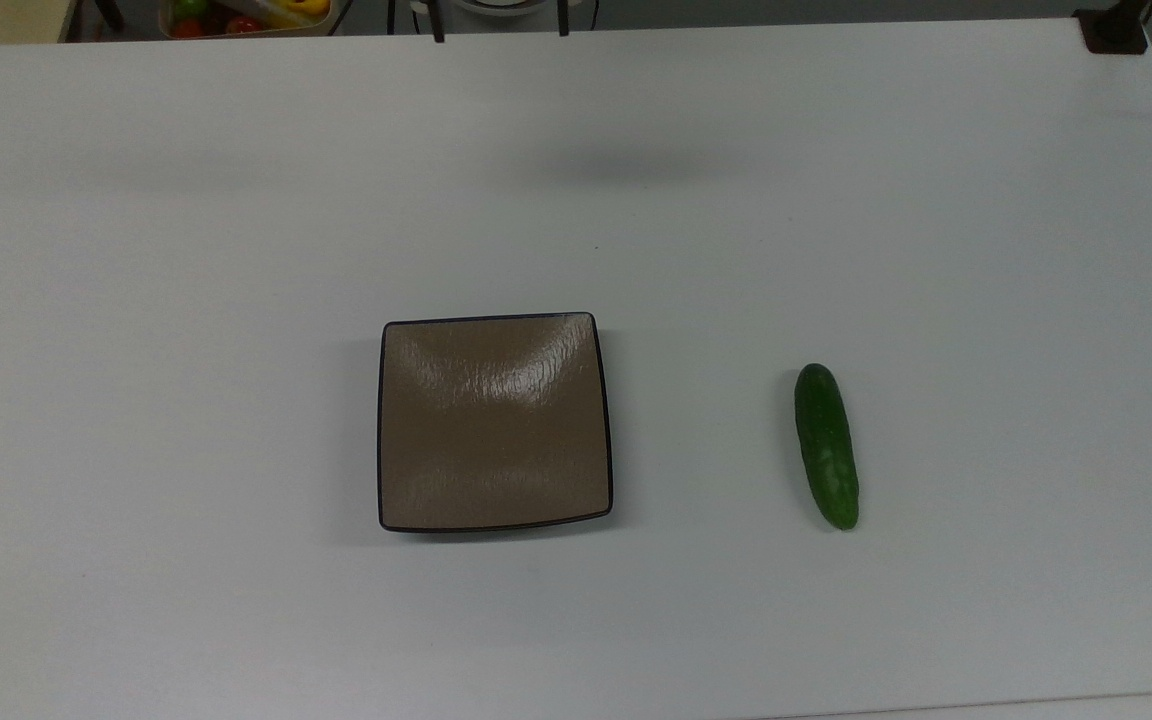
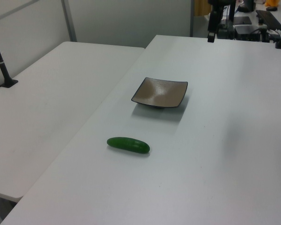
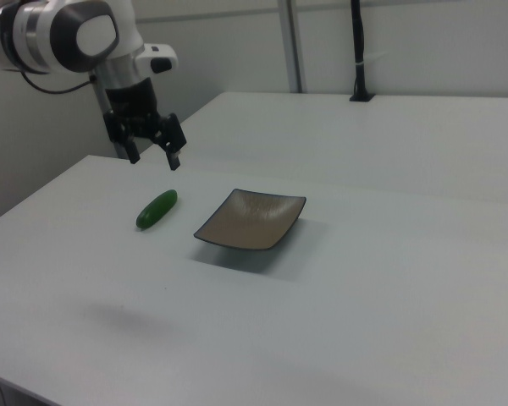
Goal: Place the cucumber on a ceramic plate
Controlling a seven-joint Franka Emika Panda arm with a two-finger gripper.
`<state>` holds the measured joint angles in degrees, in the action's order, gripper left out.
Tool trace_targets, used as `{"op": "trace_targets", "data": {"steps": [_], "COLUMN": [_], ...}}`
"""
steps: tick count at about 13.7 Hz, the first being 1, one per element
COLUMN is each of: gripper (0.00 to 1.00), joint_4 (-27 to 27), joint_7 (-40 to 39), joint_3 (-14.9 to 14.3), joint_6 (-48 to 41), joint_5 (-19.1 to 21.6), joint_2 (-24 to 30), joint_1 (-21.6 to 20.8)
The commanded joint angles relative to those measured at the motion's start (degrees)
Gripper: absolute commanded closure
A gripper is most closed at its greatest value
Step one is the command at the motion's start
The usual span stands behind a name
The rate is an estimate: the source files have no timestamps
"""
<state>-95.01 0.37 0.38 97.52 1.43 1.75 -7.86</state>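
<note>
meanwhile jaws (image 3: 152, 159) spread, high over table (image 1: 836, 180), cucumber (image 1: 826, 446) well apart from plate (image 1: 495, 422)

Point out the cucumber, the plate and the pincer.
cucumber (image 1: 826, 445), top view, middle of its green body.
plate (image 1: 494, 515), top view, brown surface near the edge toward the top view's bottom.
pincer (image 3: 155, 156), right view, gap midway between its two open fingertips.

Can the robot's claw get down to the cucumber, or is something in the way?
Probably yes. The gripper hangs open above the table, and the cucumber lies alone on the table, apart from the plate, with nothing covering it.
</note>
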Motion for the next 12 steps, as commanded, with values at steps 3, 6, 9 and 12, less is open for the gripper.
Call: {"op": "trace_targets", "data": {"steps": [3, 6, 9, 12], "gripper": [0.00, 0.00, 0.00, 0.00], "joint_4": [-0.9, -0.1, 3.3, 5.9], "joint_7": [0.1, 8.8, 13.3, 17.5], "joint_3": [0.5, 3.2, 4.0, 4.2], "joint_6": [4.5, 13.1, 17.5, 24.4], "joint_5": [6.4, 5.5, 4.8, 2.0], "joint_2": [-6.0, -8.6, -13.0, -17.6], "joint_1": [-3.1, -4.8, -7.6, -10.9]}}
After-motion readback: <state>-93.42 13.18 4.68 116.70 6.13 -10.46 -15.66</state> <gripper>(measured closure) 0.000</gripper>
